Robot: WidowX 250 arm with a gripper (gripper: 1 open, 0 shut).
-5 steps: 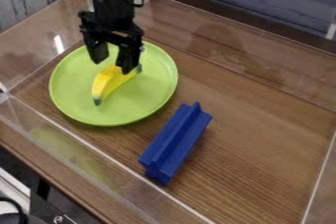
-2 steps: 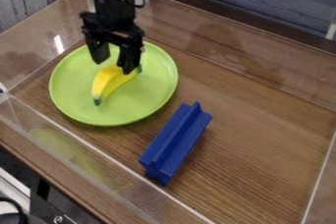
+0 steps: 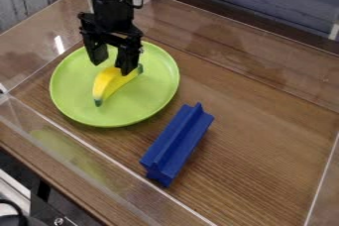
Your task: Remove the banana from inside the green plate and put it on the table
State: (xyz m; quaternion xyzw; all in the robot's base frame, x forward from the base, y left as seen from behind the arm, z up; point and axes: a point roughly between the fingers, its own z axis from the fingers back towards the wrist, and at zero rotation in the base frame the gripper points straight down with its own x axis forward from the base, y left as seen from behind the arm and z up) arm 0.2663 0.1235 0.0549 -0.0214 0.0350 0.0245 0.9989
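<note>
The pincer (image 3: pixel 114 59) points straight down with its jaws spread wide, one finger on each side of the upper end of the banana (image 3: pixel 111 83); it holds nothing yet. The banana lies directly below and slightly in front of the pincer, inside the green plate (image 3: pixel 162 91), with its greenish tip pointing away from the fingers toward the near rim. From this view I cannot say whether the fingertips already touch the fruit.

The banana looks like a small toy, so it is probably light and stiff, with a smooth skin that could slip between hard fingers. Its curved body is best taken across the thick middle, a little below where the jaws now stand, not at the narrow tip.

The table (image 3: pixel 252 71) is glossy wood, so a released banana may slide or roll a little. To the right of the pincer there is free surface; the blue block (image 3: pixel 177 144) lies further toward the front right, well apart. Clear walls (image 3: pixel 79 170) border the space.
</note>
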